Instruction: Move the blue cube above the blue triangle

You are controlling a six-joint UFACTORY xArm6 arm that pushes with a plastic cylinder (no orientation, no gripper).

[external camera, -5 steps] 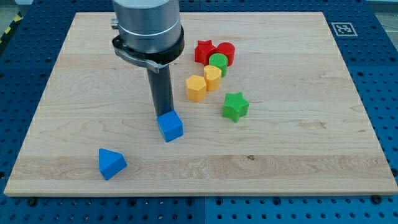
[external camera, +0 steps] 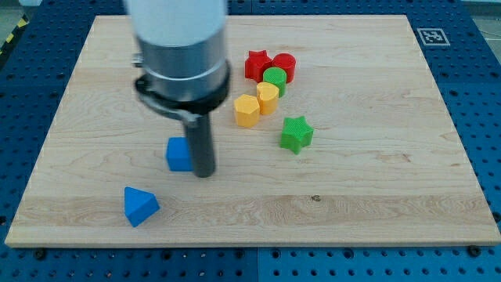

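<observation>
The blue cube (external camera: 179,154) lies on the wooden board (external camera: 376,188), left of centre. My tip (external camera: 203,173) touches the board right against the cube's right side. The rod partly hides the cube's right edge. The blue triangle (external camera: 139,206) lies near the view's bottom left, below and a little left of the cube, apart from it.
A cluster sits at the upper middle: a red star (external camera: 257,64), a red cylinder (external camera: 286,66), a green cylinder (external camera: 275,78), a yellow heart (external camera: 268,98) and a yellow hexagon (external camera: 246,110). A green star (external camera: 296,133) lies below them.
The blue cube has slid to the view's left and slightly up. My tip has gone from the cube's top side to its right side, lower in the view.
</observation>
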